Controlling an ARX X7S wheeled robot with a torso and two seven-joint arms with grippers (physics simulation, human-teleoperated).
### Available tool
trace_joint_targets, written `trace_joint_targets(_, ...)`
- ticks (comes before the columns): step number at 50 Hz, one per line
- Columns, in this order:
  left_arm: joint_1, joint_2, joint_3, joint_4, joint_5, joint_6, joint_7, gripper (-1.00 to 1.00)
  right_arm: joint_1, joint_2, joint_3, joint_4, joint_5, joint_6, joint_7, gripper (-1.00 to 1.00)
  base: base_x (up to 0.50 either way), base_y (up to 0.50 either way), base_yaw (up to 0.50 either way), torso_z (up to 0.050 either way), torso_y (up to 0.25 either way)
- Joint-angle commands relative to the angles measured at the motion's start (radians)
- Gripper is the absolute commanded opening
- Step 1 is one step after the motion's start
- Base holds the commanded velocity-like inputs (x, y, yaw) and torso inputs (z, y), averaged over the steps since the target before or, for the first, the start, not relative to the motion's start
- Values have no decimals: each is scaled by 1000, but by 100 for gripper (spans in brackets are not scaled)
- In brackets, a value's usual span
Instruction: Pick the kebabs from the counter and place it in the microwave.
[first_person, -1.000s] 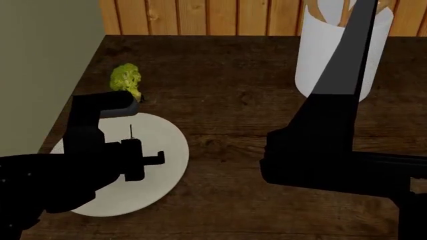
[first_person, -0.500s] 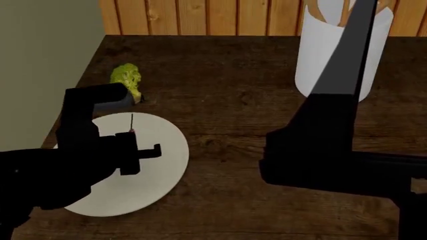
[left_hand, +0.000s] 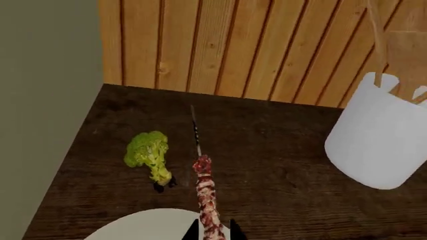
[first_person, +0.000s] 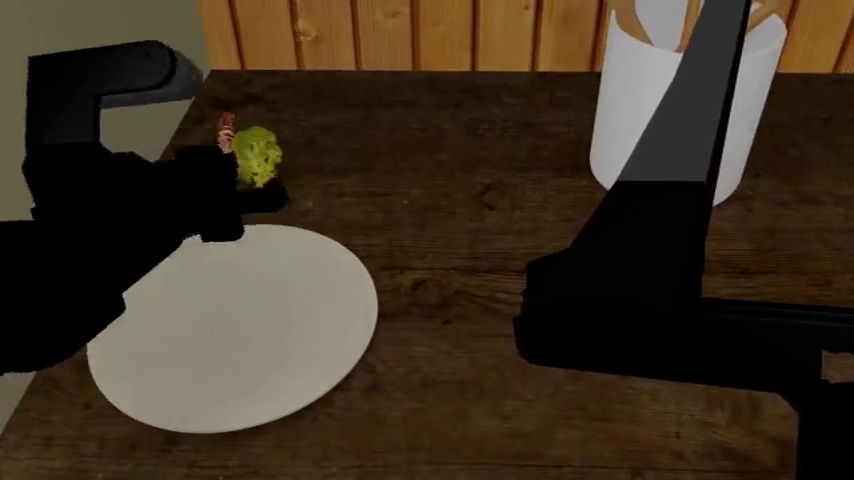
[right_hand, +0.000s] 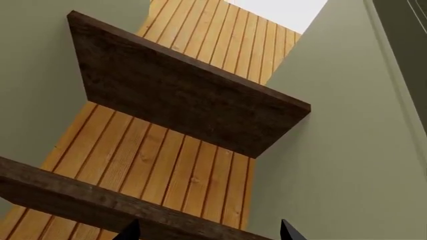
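You have no readable text, labels, brands, numbers or signs in any of the three views. The counter (first_person: 507, 200), plate (first_person: 254, 340), white container (first_person: 654, 110), wood-panelled wall (left_hand: 253, 45) and shelves (right_hand: 180, 95) all show plain, unmarked surfaces.

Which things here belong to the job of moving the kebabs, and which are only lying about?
Belong to the job:
- kebabs, held in the left tool
- counter
- white plate

Lying about:
- broccoli floret
- white utensil holder
- wooden shelves
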Motion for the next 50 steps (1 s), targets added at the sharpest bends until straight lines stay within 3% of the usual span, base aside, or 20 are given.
trace_joint_targets(1,25,-40,36,187,48,156,43,-100,0,5,0,0,-4,-3,-3,100,0,0,0,0,0)
trace_joint_targets(17,48,-61,47,355,135,381,87,-100,0,16,0,0,-10,-5,-11,100,0,0,0,0,0)
trace_joint_targets(38,-144,-66,1,479,22,232,-14,-100,0,45,7,0,-27,-21,-32,100,0,0,0,0,0)
trace_joint_targets(50,-358,-54,21,366,23,174,-24,-100,0,55,0,0,-39,-34,-36,100,0,0,0,0,0)
